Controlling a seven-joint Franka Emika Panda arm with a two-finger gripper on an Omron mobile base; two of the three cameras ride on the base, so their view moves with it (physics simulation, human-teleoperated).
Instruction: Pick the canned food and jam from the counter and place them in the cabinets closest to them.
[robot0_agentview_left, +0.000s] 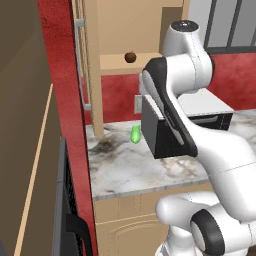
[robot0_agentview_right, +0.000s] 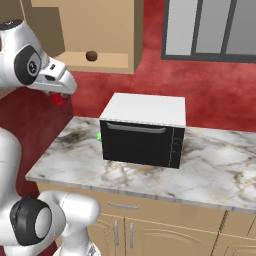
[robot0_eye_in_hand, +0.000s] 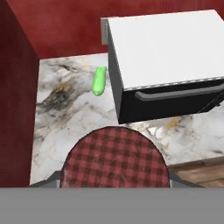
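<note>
One jar of jam with a dark-red checked lid, pinched between the gripper's (robot0_eye_in_hand: 114, 177) grey fingers (robot0_eye_in_hand: 52, 179), lifted well above the marble counter (robot0_eye_in_hand: 65, 122). In the right base view, a red patch at the hand's end, lower than the open wall cabinet's (robot0_agentview_right: 107, 30) shelf. On that shelf, a brown round ball (robot0_agentview_right: 91, 55). Down on the counter, a small green oblong thing (robot0_eye_in_hand: 99, 81) just beside a black microwave (robot0_eye_in_hand: 166, 65) with a white top.
</note>
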